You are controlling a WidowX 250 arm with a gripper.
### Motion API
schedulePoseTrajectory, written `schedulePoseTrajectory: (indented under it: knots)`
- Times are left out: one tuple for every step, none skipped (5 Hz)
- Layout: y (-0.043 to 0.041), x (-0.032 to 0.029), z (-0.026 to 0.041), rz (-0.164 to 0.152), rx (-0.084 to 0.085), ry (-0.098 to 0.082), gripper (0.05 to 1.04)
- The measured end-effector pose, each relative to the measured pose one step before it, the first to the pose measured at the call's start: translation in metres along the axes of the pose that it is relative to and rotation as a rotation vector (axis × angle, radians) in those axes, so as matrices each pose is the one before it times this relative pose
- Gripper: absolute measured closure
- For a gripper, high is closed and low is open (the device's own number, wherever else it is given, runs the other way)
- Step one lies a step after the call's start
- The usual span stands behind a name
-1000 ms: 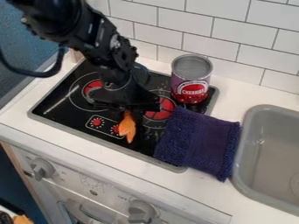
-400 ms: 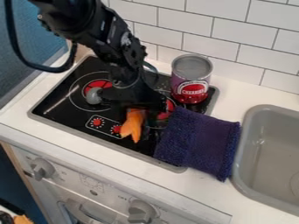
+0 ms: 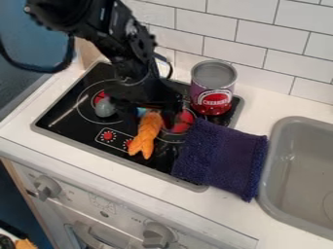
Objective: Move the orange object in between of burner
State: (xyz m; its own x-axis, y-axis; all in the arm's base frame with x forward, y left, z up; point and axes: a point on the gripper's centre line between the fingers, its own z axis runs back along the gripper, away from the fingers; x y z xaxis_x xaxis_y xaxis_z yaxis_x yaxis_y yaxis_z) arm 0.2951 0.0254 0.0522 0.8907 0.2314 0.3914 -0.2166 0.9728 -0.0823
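While the orange object [image 3: 147, 136] lies between the burners [image 3: 183, 121], placement looks nearly done; I cannot tell whether the jaws grip it, so release may remain.

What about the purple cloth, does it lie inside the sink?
No, the purple cloth lies left of the sink, with its lower right part over the white counter.
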Motion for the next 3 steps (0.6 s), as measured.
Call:
schedulePoseTrajectory:
  knots:
    - [-0.00023,0.01233,0.02152,0.0185,0.0076,-0.0393,0.083]
    - [0.00611,0.01033,0.02519,0.0325,-0.0201,-0.0189,0.083]
    - [0.00016,0.00031,0.00103,-0.0053,-0.0006,-0.0001,0.083]
